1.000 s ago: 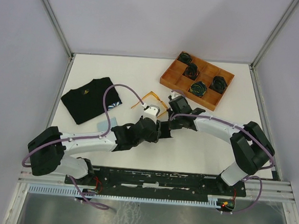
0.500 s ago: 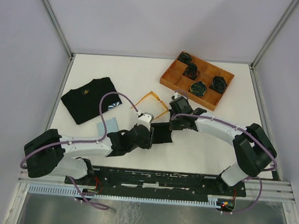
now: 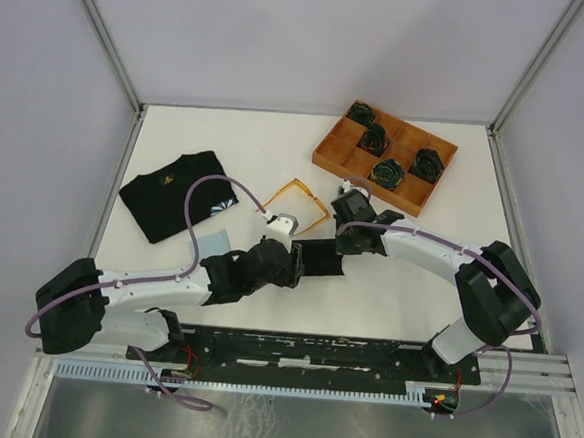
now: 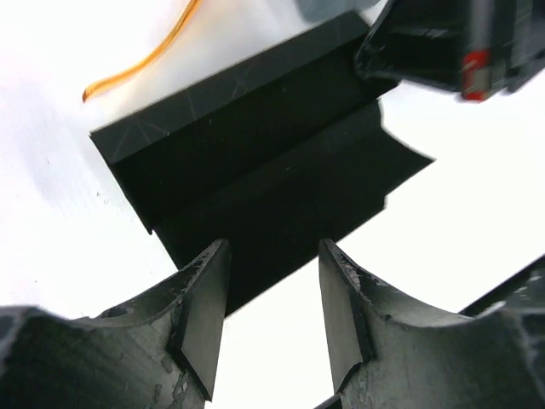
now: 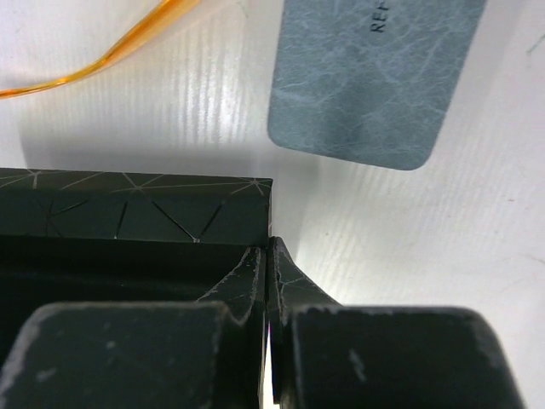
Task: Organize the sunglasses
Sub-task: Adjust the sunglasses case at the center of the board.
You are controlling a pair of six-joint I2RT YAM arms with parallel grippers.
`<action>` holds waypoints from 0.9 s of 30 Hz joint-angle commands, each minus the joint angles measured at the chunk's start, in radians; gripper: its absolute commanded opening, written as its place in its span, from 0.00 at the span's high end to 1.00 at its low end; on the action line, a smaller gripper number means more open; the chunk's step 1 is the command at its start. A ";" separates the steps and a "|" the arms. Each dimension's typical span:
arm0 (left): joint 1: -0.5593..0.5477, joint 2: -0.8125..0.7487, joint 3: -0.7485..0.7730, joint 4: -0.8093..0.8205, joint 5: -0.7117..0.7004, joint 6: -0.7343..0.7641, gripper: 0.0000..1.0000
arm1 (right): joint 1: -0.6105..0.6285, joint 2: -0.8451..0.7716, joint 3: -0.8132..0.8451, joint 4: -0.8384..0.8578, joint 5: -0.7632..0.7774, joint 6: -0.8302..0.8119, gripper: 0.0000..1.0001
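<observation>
Your right gripper (image 5: 266,256) is pinching the black case (image 4: 255,162) wall. Your left gripper (image 4: 272,290) is hanging half-open, empty. The orange-yellow sunglasses (image 3: 296,194) are looking light and brittle, so be taking them at the bridge.

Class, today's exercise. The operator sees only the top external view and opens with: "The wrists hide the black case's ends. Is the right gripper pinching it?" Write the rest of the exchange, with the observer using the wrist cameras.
Observer: Yes. In the right wrist view the right gripper is shut on a thin edge wall of the black case.
Operator: And the left gripper?
Observer: Its jaws are open and pinch nothing. The case's near corner sits by its fingertips.
Operator: What is the pale thing near the orange sunglasses?
Observer: A grey-blue cloth, lying flat, with dark lettering at one edge.
</observation>
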State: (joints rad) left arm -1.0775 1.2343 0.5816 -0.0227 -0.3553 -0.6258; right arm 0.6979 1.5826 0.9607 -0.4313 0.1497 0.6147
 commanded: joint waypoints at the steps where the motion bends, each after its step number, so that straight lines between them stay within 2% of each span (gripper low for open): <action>1: 0.001 -0.089 0.109 -0.042 -0.011 0.029 0.45 | -0.004 -0.041 0.007 -0.007 0.104 -0.028 1.00; 8: 0.014 -0.200 0.102 -0.147 -0.083 0.048 0.41 | -0.005 -0.037 0.001 -0.009 0.191 -0.057 1.00; 15: 0.068 -0.317 -0.003 -0.231 -0.110 -0.036 0.41 | -0.005 0.014 0.025 0.000 0.215 -0.040 1.00; 21: 0.103 -0.411 -0.073 -0.314 -0.147 -0.110 0.40 | -0.004 0.063 0.066 0.002 0.178 -0.016 1.00; 27: 0.139 -0.469 -0.075 -0.401 -0.195 -0.139 0.39 | -0.004 0.106 0.104 0.008 0.155 0.016 0.94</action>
State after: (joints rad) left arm -0.9585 0.8009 0.5007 -0.3759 -0.4805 -0.7006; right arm 0.6975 1.6711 0.9993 -0.4614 0.3096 0.5922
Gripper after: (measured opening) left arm 0.607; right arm 0.049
